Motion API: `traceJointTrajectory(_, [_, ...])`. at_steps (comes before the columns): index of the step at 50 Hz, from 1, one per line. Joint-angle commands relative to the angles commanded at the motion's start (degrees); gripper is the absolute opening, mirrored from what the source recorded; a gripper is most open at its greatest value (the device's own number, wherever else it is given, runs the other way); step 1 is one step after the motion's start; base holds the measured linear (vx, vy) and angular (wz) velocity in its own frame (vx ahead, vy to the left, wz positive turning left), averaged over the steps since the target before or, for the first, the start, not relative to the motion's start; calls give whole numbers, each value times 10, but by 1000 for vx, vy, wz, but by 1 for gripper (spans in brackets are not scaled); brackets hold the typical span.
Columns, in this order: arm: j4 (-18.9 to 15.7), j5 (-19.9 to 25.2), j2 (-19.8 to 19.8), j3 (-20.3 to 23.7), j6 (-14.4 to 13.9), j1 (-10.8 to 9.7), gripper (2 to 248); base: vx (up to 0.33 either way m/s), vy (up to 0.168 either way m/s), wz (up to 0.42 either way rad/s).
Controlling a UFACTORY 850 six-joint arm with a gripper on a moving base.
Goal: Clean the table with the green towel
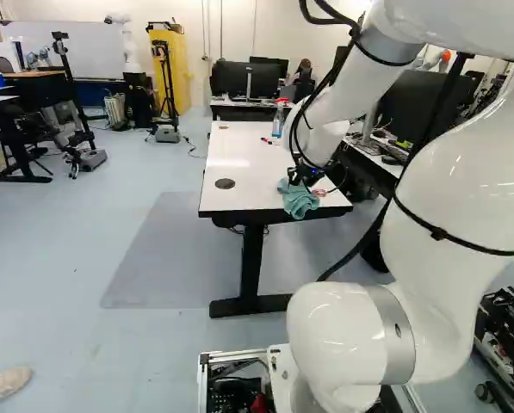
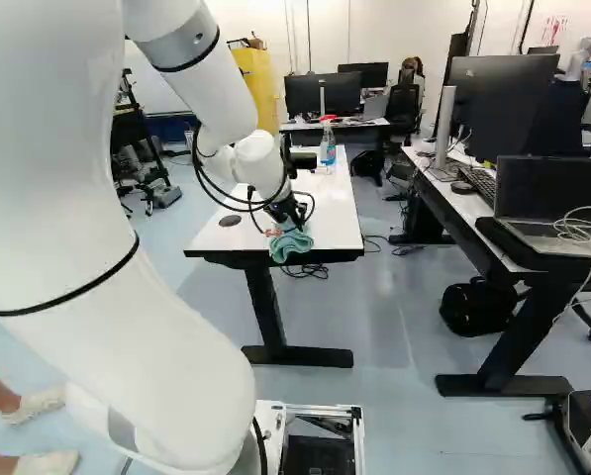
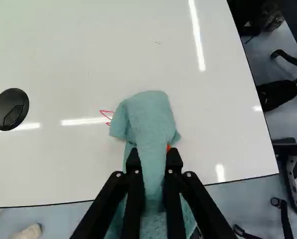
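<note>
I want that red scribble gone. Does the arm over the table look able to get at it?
Probably yes: the claw is shut on the green towel, whose edge lies right at the red scribble, and nothing else visible on the table blocks the way.

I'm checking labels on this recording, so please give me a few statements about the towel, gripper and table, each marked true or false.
1. The black two-fingered gripper is closed on the green cloth towel. True.
2. The towel hides all of the red marker lines on the white tabletop. False: some show beside it.
3. The clear spray bottle with a red top stands on the same table as the towel. True.
4. The round black cable cover is underneath the towel. False: it lies apart from the towel, in plain view.
</note>
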Motion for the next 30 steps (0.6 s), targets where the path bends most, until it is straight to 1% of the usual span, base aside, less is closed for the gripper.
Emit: traceJointTrajectory(30, [0, -5, 0, 0, 0, 0, 47, 0, 0, 0])
